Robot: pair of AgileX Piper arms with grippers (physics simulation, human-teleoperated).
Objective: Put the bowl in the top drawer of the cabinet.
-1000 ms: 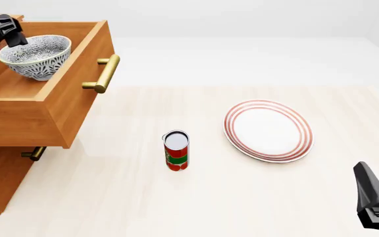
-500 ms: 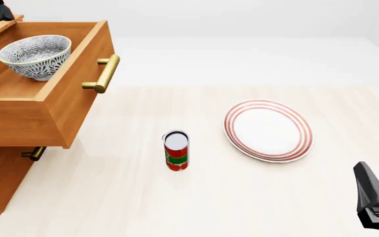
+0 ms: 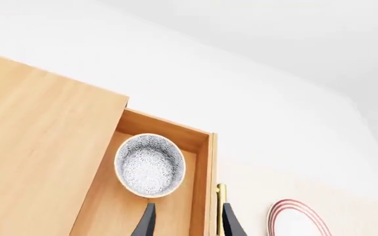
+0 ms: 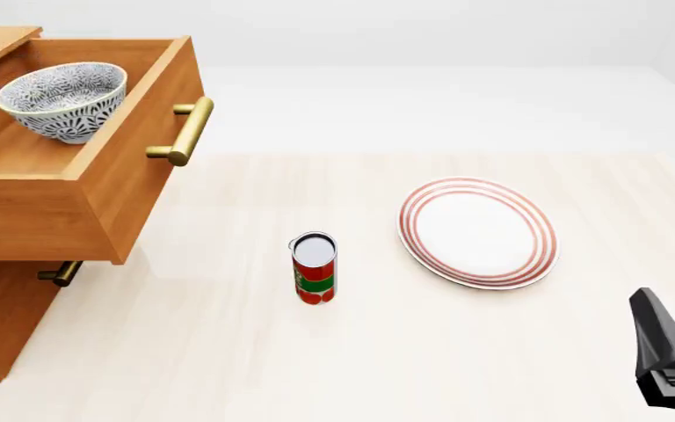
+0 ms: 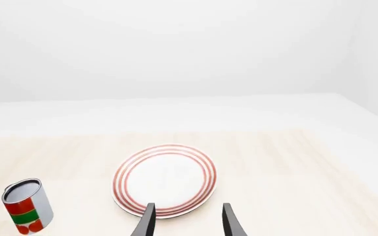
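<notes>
Pale wooden tabletop [image 4: 431, 352] against a white backdrop. At its left edge stands the orange-brown cabinet [image 4: 3, 325], its top drawer [image 4: 103, 189] pulled open. Inside that drawer sits the blue-patterned bowl [image 4: 64, 99], upright, untouched. Right of the cabinet stand a red soup can [image 4: 313, 268] and a red-ringed plate [image 4: 478, 232]. The left claw [image 3: 185, 221] hangs spread above the drawer; the right claw [image 5: 185, 221] is spread, empty, near the plate.

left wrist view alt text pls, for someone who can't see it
Seen from above, the patterned bowl sits inside the open top drawer of the wooden cabinet, untouched. The left hand is open with nothing between its fingers. Part of a red-ringed plate shows on the table beyond the drawer's brass handle.
</notes>
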